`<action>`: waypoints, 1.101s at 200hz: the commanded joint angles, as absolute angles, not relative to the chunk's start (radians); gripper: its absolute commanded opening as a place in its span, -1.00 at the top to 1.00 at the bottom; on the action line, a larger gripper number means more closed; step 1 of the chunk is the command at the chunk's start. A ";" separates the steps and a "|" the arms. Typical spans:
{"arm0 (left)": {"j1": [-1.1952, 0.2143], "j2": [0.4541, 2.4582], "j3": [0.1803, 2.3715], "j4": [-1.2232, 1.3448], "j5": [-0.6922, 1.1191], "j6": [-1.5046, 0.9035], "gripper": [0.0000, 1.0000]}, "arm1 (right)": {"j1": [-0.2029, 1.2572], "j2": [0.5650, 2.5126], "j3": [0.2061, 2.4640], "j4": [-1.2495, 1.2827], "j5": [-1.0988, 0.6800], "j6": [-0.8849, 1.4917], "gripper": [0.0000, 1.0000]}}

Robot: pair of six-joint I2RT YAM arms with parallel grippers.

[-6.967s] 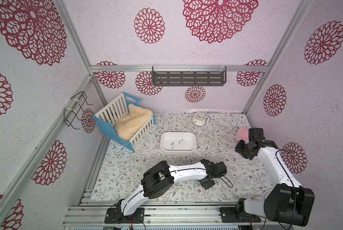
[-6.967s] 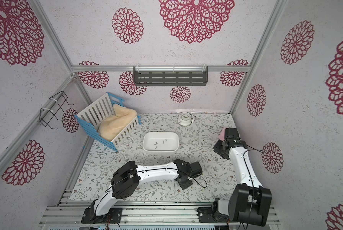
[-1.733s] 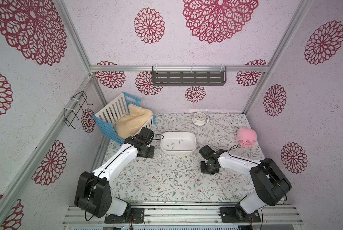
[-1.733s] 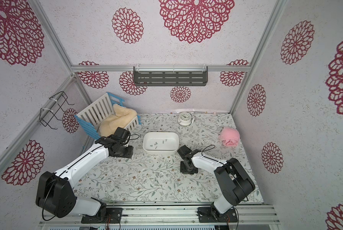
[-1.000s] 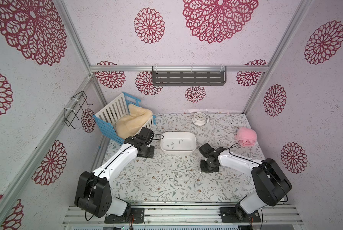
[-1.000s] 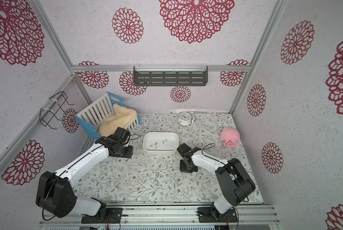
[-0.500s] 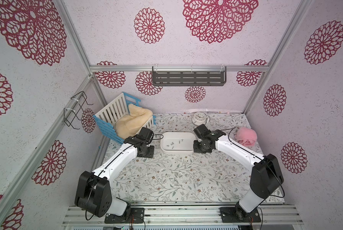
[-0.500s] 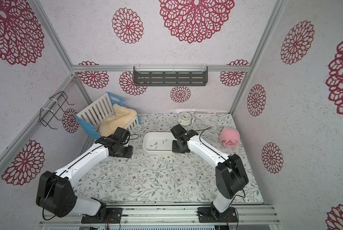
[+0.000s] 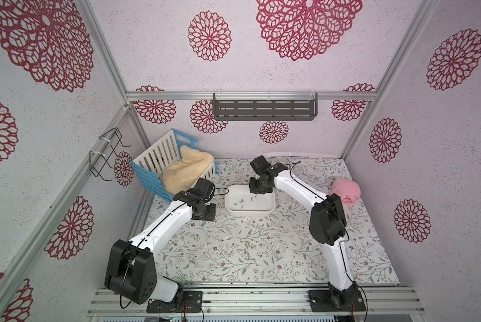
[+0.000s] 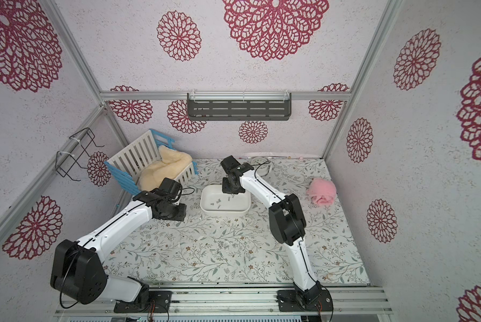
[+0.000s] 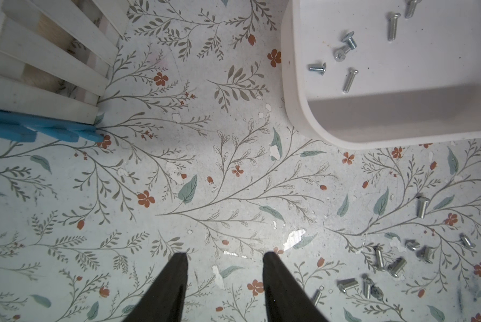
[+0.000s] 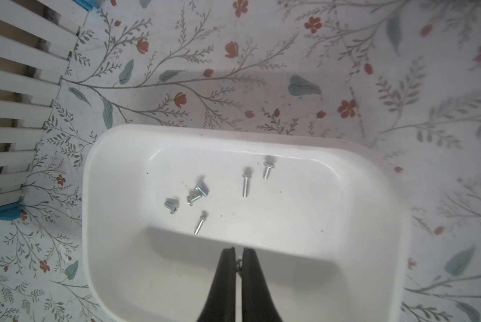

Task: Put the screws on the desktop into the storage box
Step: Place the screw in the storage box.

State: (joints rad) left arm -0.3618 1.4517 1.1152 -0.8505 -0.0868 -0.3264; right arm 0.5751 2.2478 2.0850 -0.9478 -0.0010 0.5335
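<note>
The white storage box [image 9: 250, 216] [image 10: 224, 212] stands at the middle back of the desktop [image 9: 261, 267]. Several screws [image 12: 245, 182] [image 11: 348, 80] lie on its floor. My right gripper [image 12: 238, 250] hangs over the box, shut on a small silver screw [image 12: 238, 264] that shows between the fingertips. Several more screws [image 9: 252, 246] [image 10: 225, 247] [image 11: 384, 262] lie scattered on the desktop in front of the box. My left gripper [image 11: 224, 258] [image 9: 204, 214] is open and empty above bare desktop, left of the box.
A blue-and-white slatted crate [image 9: 153, 160] with cream fleece stands at the back left, close to the left arm. A pink fluffy ball [image 9: 345, 191] lies at the right. A small clock [image 9: 280, 161] sits by the back wall, behind the right wrist.
My right gripper has moved left from the right side of the desktop to over the box, and has shut. The left arm has risen and moved left, its gripper opening wider.
</note>
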 commanded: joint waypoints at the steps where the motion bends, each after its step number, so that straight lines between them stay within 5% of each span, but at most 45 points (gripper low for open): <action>1: -0.351 1.423 1.113 -0.838 -0.079 -0.332 0.00 | 0.595 2.367 2.282 -1.003 -0.048 0.526 0.92; 37: -0.350 1.417 1.109 -0.835 -0.076 -0.333 0.01 | 0.617 2.587 2.577 -1.082 -0.090 0.550 0.92; 78: -0.350 1.417 1.109 -0.833 -0.070 -0.333 0.01 | 0.629 2.631 2.578 -1.059 -0.107 0.567 0.90; 109: -0.349 1.419 1.109 -0.833 -0.071 -0.333 0.01 | 0.635 2.637 2.574 -1.060 -0.112 0.566 0.56; 146: -0.349 1.420 1.108 -0.833 -0.073 -0.331 0.00 | 0.663 2.557 2.576 -1.056 -0.051 0.551 0.17; 220: -0.349 1.423 1.106 -0.831 -0.070 -0.334 0.00 | 0.728 2.268 2.537 -1.164 0.195 0.533 0.05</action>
State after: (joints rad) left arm -0.3592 1.4334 1.1152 -0.8497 -0.0799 -0.3267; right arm 0.7113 2.4233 2.5416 -1.1103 0.0666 0.5545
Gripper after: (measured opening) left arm 0.499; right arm 0.470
